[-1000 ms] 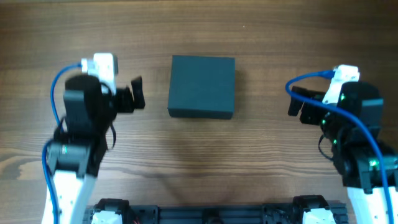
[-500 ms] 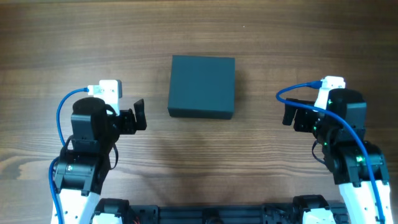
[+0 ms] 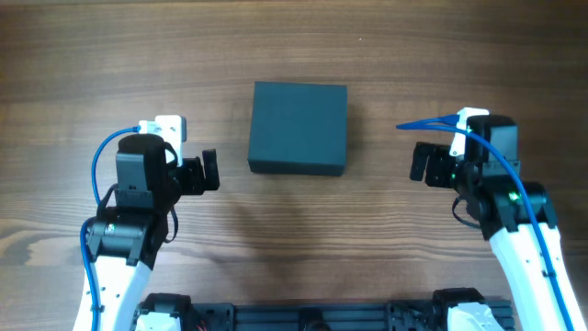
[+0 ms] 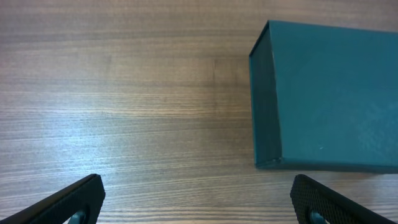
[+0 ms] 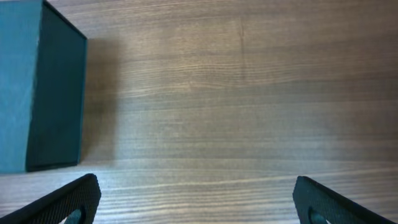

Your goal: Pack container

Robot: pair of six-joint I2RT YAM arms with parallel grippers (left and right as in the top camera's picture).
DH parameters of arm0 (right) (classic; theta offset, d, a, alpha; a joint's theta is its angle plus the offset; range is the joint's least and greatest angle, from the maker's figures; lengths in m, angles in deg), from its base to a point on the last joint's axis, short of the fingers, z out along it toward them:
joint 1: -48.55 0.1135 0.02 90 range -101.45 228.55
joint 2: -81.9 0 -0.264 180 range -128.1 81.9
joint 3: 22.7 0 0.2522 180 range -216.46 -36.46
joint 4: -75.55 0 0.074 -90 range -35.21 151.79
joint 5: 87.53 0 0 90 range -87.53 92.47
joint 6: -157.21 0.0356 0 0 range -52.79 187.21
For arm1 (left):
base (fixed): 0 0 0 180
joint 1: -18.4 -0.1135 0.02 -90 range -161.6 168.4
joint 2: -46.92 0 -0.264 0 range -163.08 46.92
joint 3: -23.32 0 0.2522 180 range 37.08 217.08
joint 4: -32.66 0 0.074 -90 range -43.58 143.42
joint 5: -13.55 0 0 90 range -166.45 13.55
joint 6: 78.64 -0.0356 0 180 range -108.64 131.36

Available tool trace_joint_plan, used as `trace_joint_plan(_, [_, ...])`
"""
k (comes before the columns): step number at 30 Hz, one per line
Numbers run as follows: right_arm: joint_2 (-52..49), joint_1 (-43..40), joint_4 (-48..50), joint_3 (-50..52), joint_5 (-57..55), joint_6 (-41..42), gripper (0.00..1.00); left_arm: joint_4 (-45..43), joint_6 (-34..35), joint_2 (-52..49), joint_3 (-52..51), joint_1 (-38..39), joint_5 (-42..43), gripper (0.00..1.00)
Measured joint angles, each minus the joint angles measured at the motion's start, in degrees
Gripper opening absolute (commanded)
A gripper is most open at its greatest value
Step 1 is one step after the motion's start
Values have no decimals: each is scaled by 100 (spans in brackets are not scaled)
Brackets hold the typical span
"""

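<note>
The container (image 3: 299, 127), a dark teal-grey square box with its lid down, sits in the middle of the wooden table. My left gripper (image 3: 210, 170) hovers to its left, near its front left corner, open and empty. The left wrist view has the container (image 4: 329, 93) at the upper right, with bare wood between the wide-apart fingers (image 4: 68, 199). My right gripper (image 3: 418, 163) stands to the box's right, also open with nothing in it. In the right wrist view the container (image 5: 37, 87) fills the upper left corner.
A dark rail (image 3: 312, 314) with the arm bases runs along the near table edge. Blue cables (image 3: 101, 161) loop off both wrists. Bare wooden table (image 3: 303, 230) lies between the two arms and in front of the box.
Both arms have pulled back toward the near edge and turned slightly inward toward the container. The left gripper dropped from beside the box's left side to near its front left corner. The box has not moved.
</note>
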Motion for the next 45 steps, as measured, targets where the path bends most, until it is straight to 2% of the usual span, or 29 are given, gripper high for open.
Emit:
trace_joint_plan(5, [46,0,1237,4,0,-39,100,4,0,-96,-2,0,0,100])
trace_joint_plan(9, [713,-2,2555,229,-7,-212,100,0,0,-107,-2,0,0,100])
trace_joint_plan(13, [1707,-26,3805,988,-107,-282,100,4,0,-107,-2,0,2,100])
trace_joint_plan(17, [2634,-131,4572,2092,-264,-326,100,4,0,-111,-2,0,2,100])
trace_joint_plan(23, [3711,-138,4957,3292,-442,-343,100,2,0,-114,-4,0,0,100])
trace_joint_plan(37, [5578,-138,5674,4645,-741,-343,100,4,0,-114,-4,0,2,100])
trace_joint_plan(40, [5974,-138,5436,4962,-544,-343,100,2,0,-111,-4,0,0,100])
trace_joint_plan(45, [6052,-138,4684,5016,-203,-341,100,2,0,-114,-4,0,0,100])
